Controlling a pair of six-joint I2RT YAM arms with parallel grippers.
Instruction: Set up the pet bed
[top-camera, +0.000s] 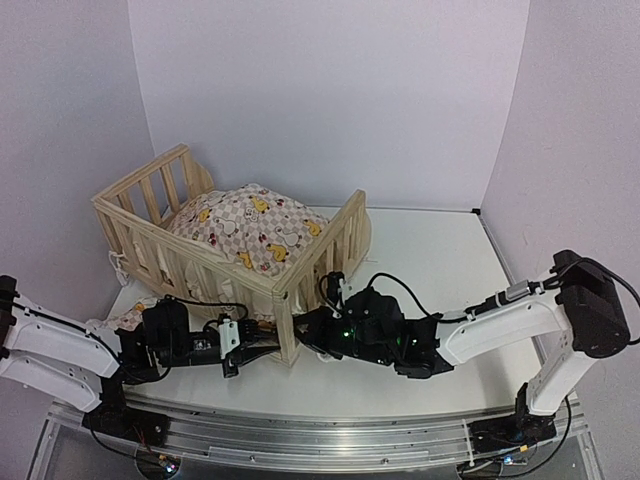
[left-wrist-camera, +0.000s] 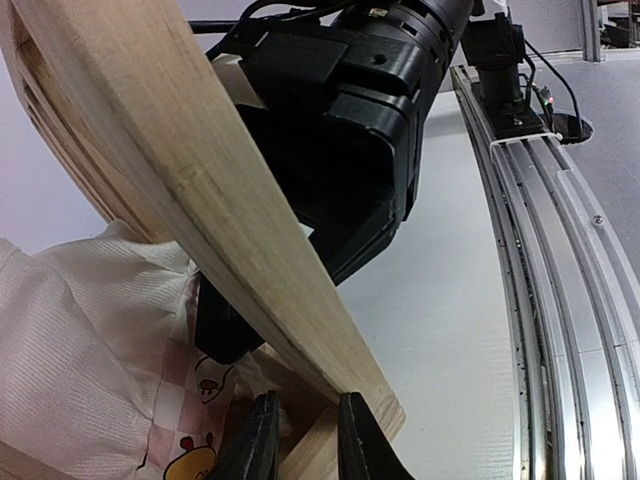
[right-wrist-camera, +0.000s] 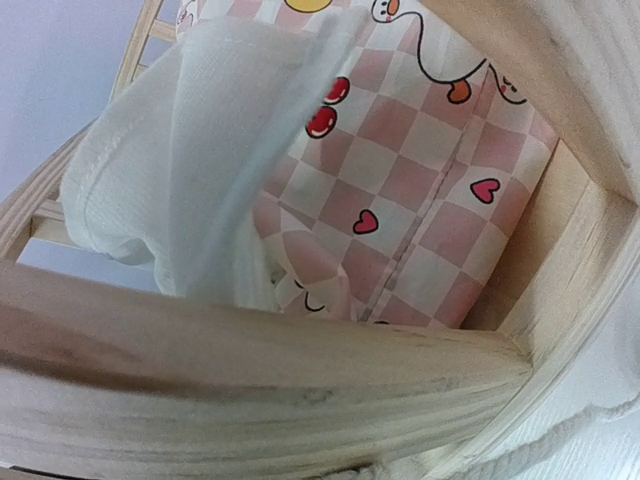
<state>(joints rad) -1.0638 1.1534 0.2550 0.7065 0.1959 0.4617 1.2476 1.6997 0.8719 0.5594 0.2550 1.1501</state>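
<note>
Pine frame (top-camera: 190, 250) holding the duck-print cushion (top-camera: 255, 225) is clamped by the left hand (left-wrist-camera: 303, 440) beside the near edge of the tabletop (top-camera: 430, 250), while whether the right hand (top-camera: 330, 300) is closed cannot be told.

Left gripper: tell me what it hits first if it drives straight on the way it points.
The pine frame: its corner wood sits between the left gripper's fingertips, apparently touching, so there is no free travel. Just beyond is the right arm, depth unclear.

frame: pine frame (top-camera: 190, 251), slatted rails, upright | cushion: cushion (top-camera: 255, 225), pink-white checks, ducks, mounded inside, unflattened
</note>
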